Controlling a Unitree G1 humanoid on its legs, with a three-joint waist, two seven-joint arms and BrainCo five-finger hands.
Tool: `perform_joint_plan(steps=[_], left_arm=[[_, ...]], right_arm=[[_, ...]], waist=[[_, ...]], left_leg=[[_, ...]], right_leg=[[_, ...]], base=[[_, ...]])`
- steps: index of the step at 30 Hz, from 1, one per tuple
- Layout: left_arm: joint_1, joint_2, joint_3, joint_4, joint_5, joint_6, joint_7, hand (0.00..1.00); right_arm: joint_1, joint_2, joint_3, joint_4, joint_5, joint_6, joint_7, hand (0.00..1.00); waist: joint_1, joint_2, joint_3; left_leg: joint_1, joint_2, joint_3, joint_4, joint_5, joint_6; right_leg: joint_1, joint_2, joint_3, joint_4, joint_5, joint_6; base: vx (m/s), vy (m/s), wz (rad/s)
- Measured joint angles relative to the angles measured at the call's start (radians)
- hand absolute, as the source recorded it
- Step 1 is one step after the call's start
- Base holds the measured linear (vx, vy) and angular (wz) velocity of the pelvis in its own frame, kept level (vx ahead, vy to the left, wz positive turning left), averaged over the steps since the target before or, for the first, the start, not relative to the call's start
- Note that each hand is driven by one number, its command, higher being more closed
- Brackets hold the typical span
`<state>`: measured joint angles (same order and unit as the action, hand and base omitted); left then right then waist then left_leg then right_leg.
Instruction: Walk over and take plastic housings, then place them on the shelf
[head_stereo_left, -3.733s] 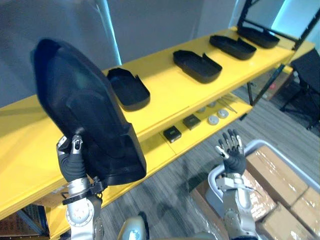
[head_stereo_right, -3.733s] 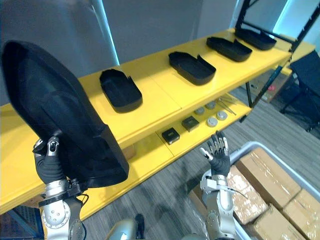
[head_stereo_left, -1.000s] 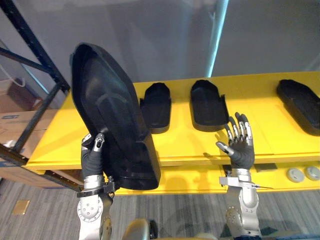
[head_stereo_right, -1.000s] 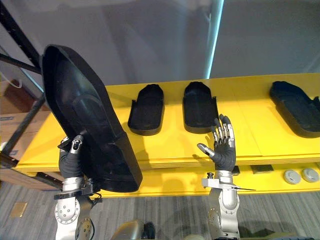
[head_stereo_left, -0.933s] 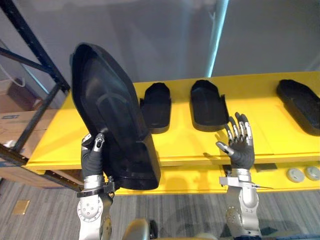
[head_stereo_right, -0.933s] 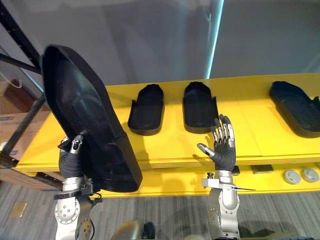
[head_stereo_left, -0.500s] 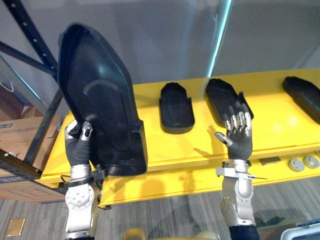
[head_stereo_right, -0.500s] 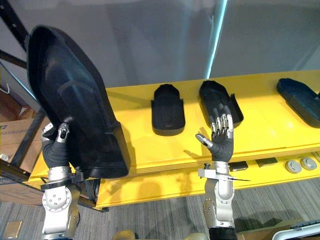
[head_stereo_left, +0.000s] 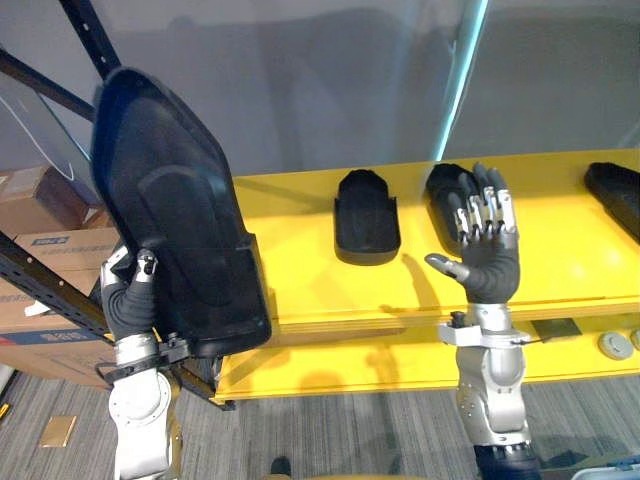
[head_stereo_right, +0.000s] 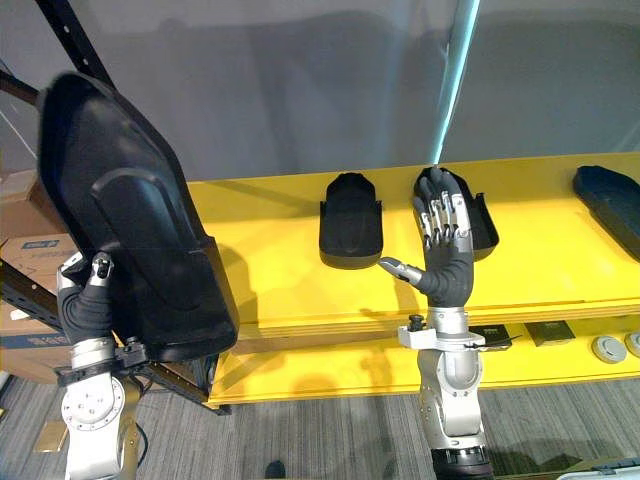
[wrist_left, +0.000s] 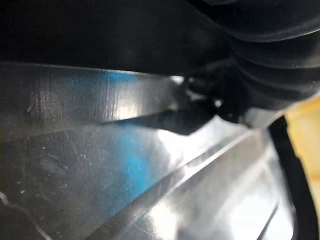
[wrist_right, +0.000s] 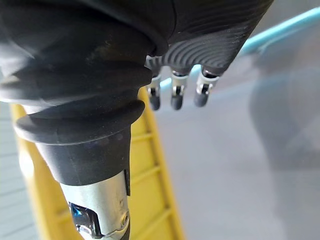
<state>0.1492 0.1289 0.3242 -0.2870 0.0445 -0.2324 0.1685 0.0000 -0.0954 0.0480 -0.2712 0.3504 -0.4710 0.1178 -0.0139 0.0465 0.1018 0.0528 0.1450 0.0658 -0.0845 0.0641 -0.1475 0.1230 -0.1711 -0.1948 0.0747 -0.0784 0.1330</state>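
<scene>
The left hand (head_stereo_left: 128, 305) is clamped on the housing (head_stereo_left: 170, 200): its thumb (head_stereo_left: 146, 266) presses the hollow inner face near the lower end, while the fingers are hidden behind the shell. The housing stands upright above this hand, leaning a little away from the other arm, off the shelf (head_stereo_left: 300, 290) and in front of its end. In the left wrist view its glossy black surface lies right against the hand. The right hand (head_stereo_right: 447, 270) is raised with the palm facing away, fingers (head_stereo_right: 440, 215) straight and spread, thumb out to the side, holding nothing. Just beyond its fingertips a second housing (head_stereo_right: 484, 222) lies flat on the shelf, partly covered by them. A third housing (head_stereo_right: 350, 220) lies flat between the two hands, nearer the right one. A fourth housing (head_stereo_right: 612, 205) lies well out past the right hand. Below that hand, on a lower board, sit dark squares (head_stereo_right: 553, 332) and round discs (head_stereo_right: 607, 348). Beyond the left hand stand cardboard boxes (head_stereo_left: 50, 250) and a black post (head_stereo_left: 80, 30).
</scene>
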Motion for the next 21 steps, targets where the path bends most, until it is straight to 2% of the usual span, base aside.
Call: perform_joint_plan(steps=[4, 7, 10, 13, 15, 17, 21], left_arm=[[-0.04, 0.109, 0.031, 0.149, 0.044, 0.032, 0.004, 1.0], [-0.135, 0.234, 0.062, 0.392, 0.049, 0.067, 0.01, 1.0], [-0.22, 0.311, 0.071, 0.546, 0.04, 0.075, 0.022, 1.0], [-0.29, 0.359, 0.068, 0.64, 0.038, 0.082, 0.022, 1.0], [-0.337, 0.388, 0.065, 0.712, 0.038, 0.086, 0.022, 1.0], [-0.39, 0.414, 0.057, 0.79, 0.007, 0.102, 0.022, 1.0], [-0.446, 0.421, 0.054, 0.887, -0.052, 0.105, -0.002, 1.0]], right_arm=[[0.022, -0.003, 0.027, 0.0, -0.006, 0.012, 0.014, 0.0], [0.026, -0.024, 0.065, 0.0, -0.065, 0.012, 0.015, 0.0], [0.026, -0.063, 0.086, -0.011, -0.091, 0.016, 0.035, 0.0], [0.025, -0.099, 0.089, -0.039, -0.09, 0.021, 0.054, 0.0], [0.023, -0.121, 0.092, -0.042, -0.09, 0.03, 0.063, 0.0], [0.022, -0.144, 0.092, -0.043, -0.088, 0.057, 0.078, 0.0], [0.02, -0.179, 0.111, -0.055, -0.082, 0.078, 0.1, 0.0]], waist=[[-0.001, -0.008, -0.005], [-0.001, -0.013, -0.006], [-0.003, -0.014, -0.007], [-0.008, -0.008, -0.004], [-0.027, -0.005, -0.003], [-0.037, 0.005, 0.003], [-0.057, 0.034, 0.022]], left_leg=[[-0.001, 0.002, 0.011, -0.001, 0.001, -0.001], [-0.004, 0.0, 0.029, -0.001, 0.009, -0.003], [-0.007, 0.002, 0.043, -0.001, 0.012, -0.004], [-0.009, 0.003, 0.058, 0.0, 0.017, -0.002], [-0.017, 0.003, 0.058, 0.003, 0.022, 0.0], [-0.023, 0.006, 0.072, 0.003, 0.026, 0.0], [-0.026, 0.006, 0.088, 0.003, 0.031, 0.002]], right_leg=[[-0.008, 0.001, 0.004, -0.002, 0.003, 0.004], [-0.023, -0.001, 0.02, -0.002, 0.012, 0.008], [-0.039, 0.0, 0.038, 0.002, 0.014, 0.008], [-0.055, 0.001, 0.056, 0.009, 0.015, 0.009], [-0.064, 0.002, 0.057, 0.014, 0.016, 0.008], [-0.089, 0.003, 0.073, 0.032, 0.016, 0.008], [-0.113, 0.003, 0.091, 0.047, 0.017, 0.011]], base=[[-0.02, -0.008, -0.05], [0.01, 0.011, -0.1], [0.0, 0.002, -0.13], [-0.02, 0.0, -0.13], [-0.04, -0.004, -0.04], [-0.06, 0.004, -0.19], [-0.05, 0.002, -0.12]])
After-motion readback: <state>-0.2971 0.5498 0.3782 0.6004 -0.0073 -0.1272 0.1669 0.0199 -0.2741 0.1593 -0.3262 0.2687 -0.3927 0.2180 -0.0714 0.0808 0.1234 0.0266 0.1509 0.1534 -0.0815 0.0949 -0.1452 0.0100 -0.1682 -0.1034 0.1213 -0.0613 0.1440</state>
